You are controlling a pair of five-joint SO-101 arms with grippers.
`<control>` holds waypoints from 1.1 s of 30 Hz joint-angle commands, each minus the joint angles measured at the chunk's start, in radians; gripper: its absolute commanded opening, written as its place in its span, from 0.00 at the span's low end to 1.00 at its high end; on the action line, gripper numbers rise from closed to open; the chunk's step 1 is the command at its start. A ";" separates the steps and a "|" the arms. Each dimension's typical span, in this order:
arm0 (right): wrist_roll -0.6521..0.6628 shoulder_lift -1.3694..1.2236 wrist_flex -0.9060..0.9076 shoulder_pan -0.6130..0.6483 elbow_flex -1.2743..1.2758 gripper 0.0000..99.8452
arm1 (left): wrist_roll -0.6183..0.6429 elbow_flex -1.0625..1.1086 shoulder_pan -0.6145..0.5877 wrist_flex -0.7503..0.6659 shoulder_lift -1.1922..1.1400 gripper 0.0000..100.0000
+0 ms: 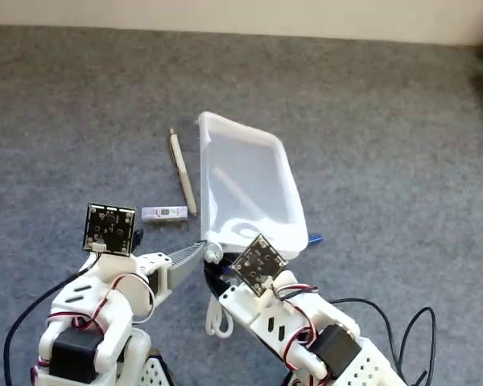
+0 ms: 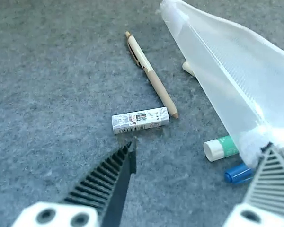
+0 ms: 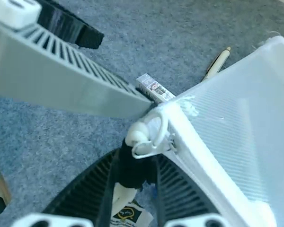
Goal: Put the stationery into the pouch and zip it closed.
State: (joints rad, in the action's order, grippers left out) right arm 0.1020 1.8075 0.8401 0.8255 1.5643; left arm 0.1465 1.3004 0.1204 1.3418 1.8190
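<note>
Left pincer (image 2: 202, 146): jaws spread wide, the grey jaw touching the near corner of the translucent pouch (image 2: 227, 71). 1 small box (image 2: 140, 119) lies just past the black jaw, with 1 beige pen (image 2: 151, 75) beyond it. 1 glue stick (image 2: 220, 147) and 1 blue cap (image 2: 239, 173) lie beside the grey jaw. Right pincer (image 3: 135, 163): pressed together on the pouch's white cord loop (image 3: 149, 139).

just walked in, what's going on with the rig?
The right gripper is shut on the white zip pull at the near corner of the translucent white plastic pouch. The left gripper is open, one finger against that corner. A beige pen, small white box, white-and-green glue stick and blue-capped item lie on the grey carpet outside the pouch, not yet packed.
</note>
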 commanded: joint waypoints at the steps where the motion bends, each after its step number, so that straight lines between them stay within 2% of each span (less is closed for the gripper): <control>1: 0.011 0.024 -0.047 -0.038 -0.010 0.00 | -0.006 -0.058 0.025 0.012 0.005 0.38; 9: 0.011 0.024 -0.031 -0.035 -0.013 0.00 | -0.006 -0.024 0.033 0.003 0.004 0.38; 13: 0.011 0.025 0.031 -0.031 -0.016 0.00 | -0.006 0.061 0.030 -0.087 0.004 0.38; 20: 0.011 0.025 0.041 -0.031 -0.018 0.00 | -0.006 0.162 0.021 -0.224 0.004 0.38; 27: 0.011 0.024 0.042 -0.031 -0.018 0.00 | -0.005 0.160 -0.120 -0.229 0.004 0.38; 33: 0.011 0.024 0.042 -0.031 -0.016 0.00 | -0.005 0.160 -0.137 -0.224 0.004 0.38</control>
State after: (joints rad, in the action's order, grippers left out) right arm 0.1005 1.8075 0.8753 0.7963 1.5643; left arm 0.1404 1.4722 0.0100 1.1377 1.8159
